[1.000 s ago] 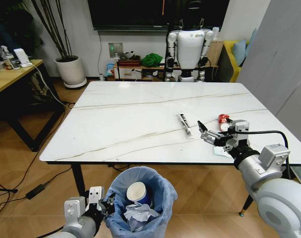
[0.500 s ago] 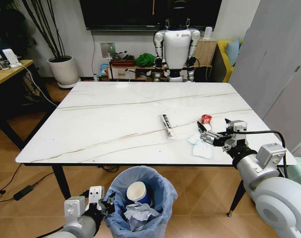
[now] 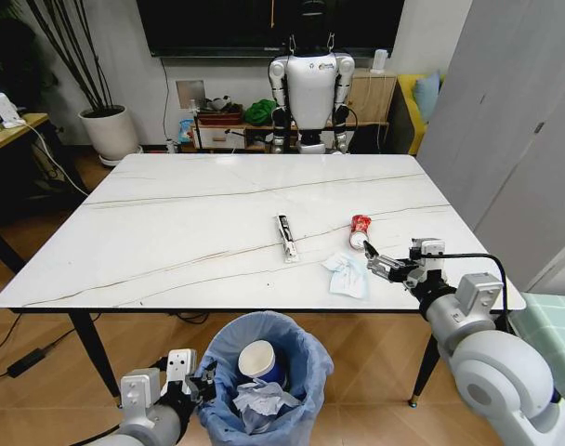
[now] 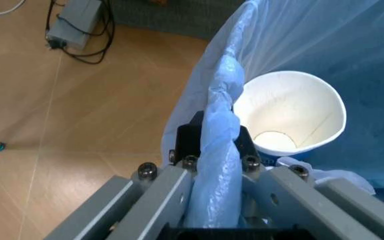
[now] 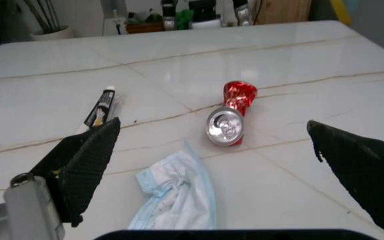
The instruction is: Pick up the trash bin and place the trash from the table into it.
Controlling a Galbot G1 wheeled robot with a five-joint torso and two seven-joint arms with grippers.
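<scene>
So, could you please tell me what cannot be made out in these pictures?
- Head view: bottom of the trash bin, cut off by the lower edge.
- Head view: print on the stick wrapper, too small to read.
- Left wrist view: left hand finger pads, hidden by the bag fold they clamp.

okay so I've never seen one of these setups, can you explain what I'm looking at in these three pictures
It's a two-armed wheeled robot clearing a table. One picture looks down from its head; the other two come from cameras on its wrists. The left gripper is shut on the rim of a bag-lined bin, holding it below the table's near edge; a paper cup and crumpled paper are already inside. The right gripper hangs open over the table near a pale mask. A crushed red can and a stick wrapper also lie there.
</scene>
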